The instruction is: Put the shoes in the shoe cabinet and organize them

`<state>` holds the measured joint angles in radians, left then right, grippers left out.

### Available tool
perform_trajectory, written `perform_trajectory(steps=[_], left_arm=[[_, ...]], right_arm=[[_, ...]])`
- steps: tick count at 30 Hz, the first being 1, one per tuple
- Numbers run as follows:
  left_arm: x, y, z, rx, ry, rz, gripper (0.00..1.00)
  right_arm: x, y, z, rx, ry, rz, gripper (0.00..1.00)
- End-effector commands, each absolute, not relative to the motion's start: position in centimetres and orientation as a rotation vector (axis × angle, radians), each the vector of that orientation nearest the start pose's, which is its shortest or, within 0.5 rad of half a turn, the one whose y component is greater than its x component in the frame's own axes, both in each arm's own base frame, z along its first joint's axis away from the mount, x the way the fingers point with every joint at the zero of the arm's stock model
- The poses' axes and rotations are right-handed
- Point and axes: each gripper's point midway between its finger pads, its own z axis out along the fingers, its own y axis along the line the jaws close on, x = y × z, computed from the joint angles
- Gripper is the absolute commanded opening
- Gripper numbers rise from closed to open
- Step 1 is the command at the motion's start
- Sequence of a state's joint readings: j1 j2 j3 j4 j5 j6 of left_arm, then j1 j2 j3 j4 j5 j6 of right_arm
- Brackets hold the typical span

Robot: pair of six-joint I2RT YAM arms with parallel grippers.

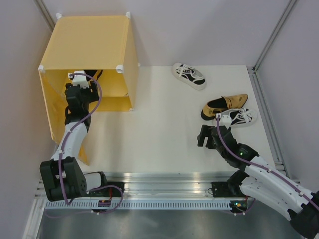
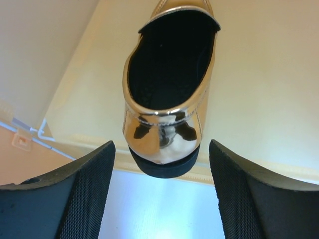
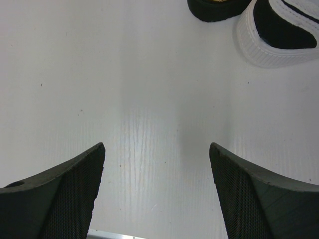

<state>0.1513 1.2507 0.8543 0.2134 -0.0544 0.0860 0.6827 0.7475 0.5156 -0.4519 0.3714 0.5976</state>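
The yellow-orange shoe cabinet (image 1: 89, 37) stands at the back left with its door (image 1: 49, 107) swung open. My left gripper (image 1: 82, 79) reaches into its front. In the left wrist view a gold loafer (image 2: 169, 99) rests on the inner shelf (image 2: 259, 74), heel toward me and overhanging the shelf edge. My left gripper (image 2: 160, 144) is open, with gaps between the heel and both fingers. On the table lie a white sneaker (image 1: 189, 75), a second gold loafer (image 1: 225, 104) and another white sneaker (image 1: 238, 117). My right gripper (image 1: 204, 137) hovers open near that pair, over bare table (image 3: 157, 145).
The right wrist view shows the sneaker's heel (image 3: 271, 42) and the loafer's black sole (image 3: 214, 10) at the top right. Grey walls with metal posts (image 1: 271, 35) enclose the white table (image 1: 159, 134). An aluminium rail (image 1: 164, 181) runs along the near edge.
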Motion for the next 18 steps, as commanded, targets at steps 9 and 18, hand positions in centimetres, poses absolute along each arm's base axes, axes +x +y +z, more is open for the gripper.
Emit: perform_trajectory(steps=[9, 18], left_arm=[[39.6, 7.5, 22.5, -0.241, 1.785, 0.151, 0.69], [41.0, 7.8, 21.6, -0.235, 1.792, 0.161, 0.57]], right_arm=[[22.2, 12.8, 11.7, 0.109, 2.182, 0.331, 0.9], [22.2, 12.9, 11.6, 0.109, 2.178, 0.338, 0.89]])
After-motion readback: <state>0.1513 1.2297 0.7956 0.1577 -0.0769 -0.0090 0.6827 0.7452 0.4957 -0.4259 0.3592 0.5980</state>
